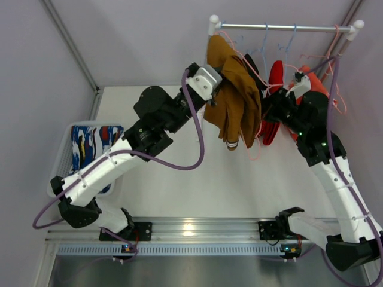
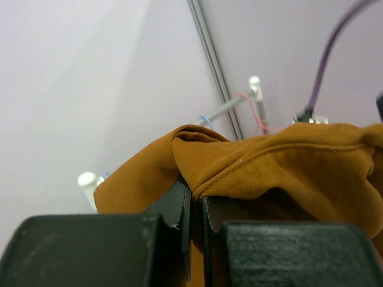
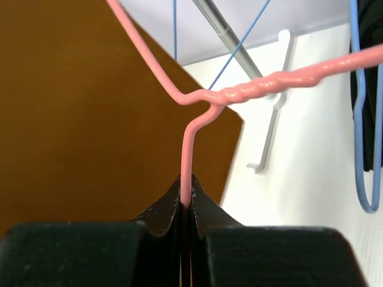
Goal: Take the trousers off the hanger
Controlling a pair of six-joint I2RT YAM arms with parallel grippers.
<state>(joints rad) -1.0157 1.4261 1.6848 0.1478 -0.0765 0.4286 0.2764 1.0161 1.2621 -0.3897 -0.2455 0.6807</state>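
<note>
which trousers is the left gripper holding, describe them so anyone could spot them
Find the metal clothes rail at the far end of the white table. Under its left end hangs a bunched pair of tan-brown cloth trousers, pinched by the left gripper. To their right hang a black garment and red trousers; these alone are brown.

The trousers (image 1: 234, 98) hang right of the basket (image 1: 61, 158).

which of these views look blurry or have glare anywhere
Top external: sharp, with a glare spot on the silver metal base rail. Left wrist: tan-brown cloth trousers crisp, white rack post behind soft. Right wrist: pink wire hanger sharp, the trousers' edge blurred.
</note>
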